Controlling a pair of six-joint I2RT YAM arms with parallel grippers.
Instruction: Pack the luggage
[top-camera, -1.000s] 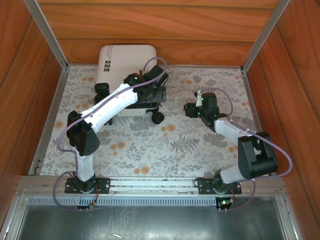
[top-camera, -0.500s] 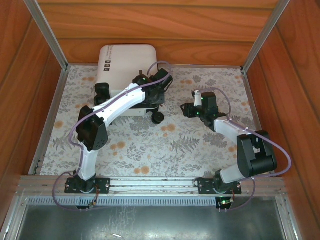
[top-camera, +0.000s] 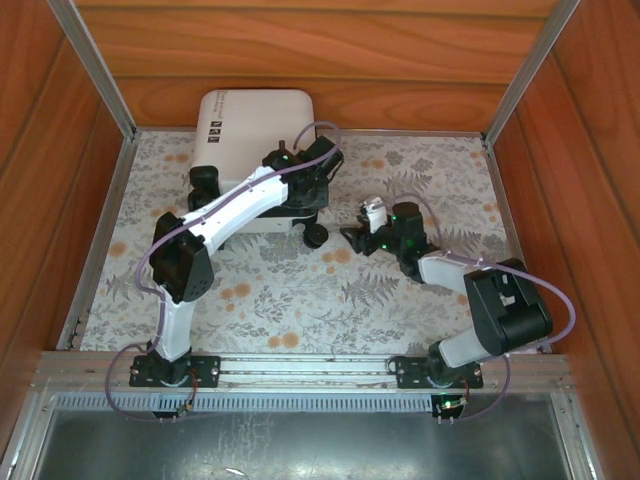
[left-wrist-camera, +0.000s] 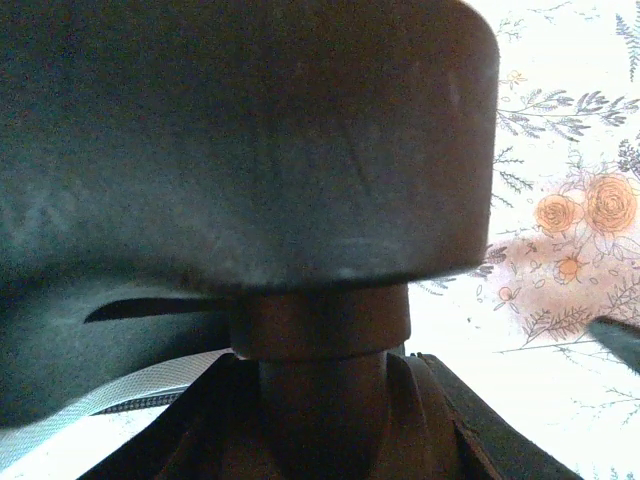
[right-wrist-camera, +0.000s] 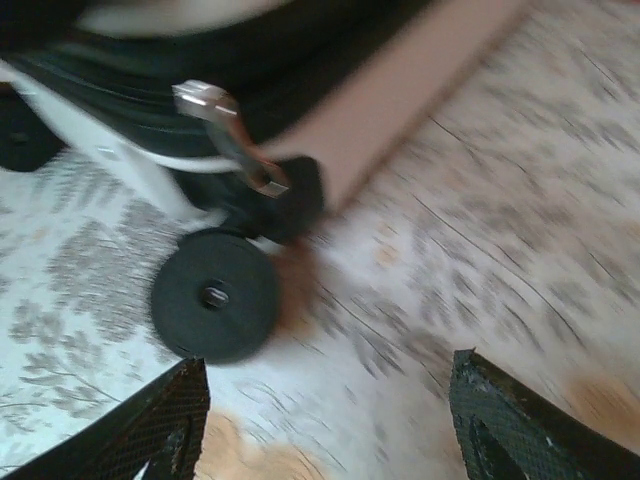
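Luggage (top-camera: 255, 115) is set at eleven o'clock on the table (top-camera: 430, 180). The left gripper (top-camera: 303, 198) is closed further at its three o'clock side than a second ago (its fingers are part open, most likely around something). The right gripper (right-wrist-camera: 330, 410), spread wide and empty, is swung toward nine o'clock, near a wheel (right-wrist-camera: 214, 295); two-handed closing is judged likely.

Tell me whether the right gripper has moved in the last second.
Yes. The right gripper has swung left and slightly nearer, closing on the black wheel of the luggage.
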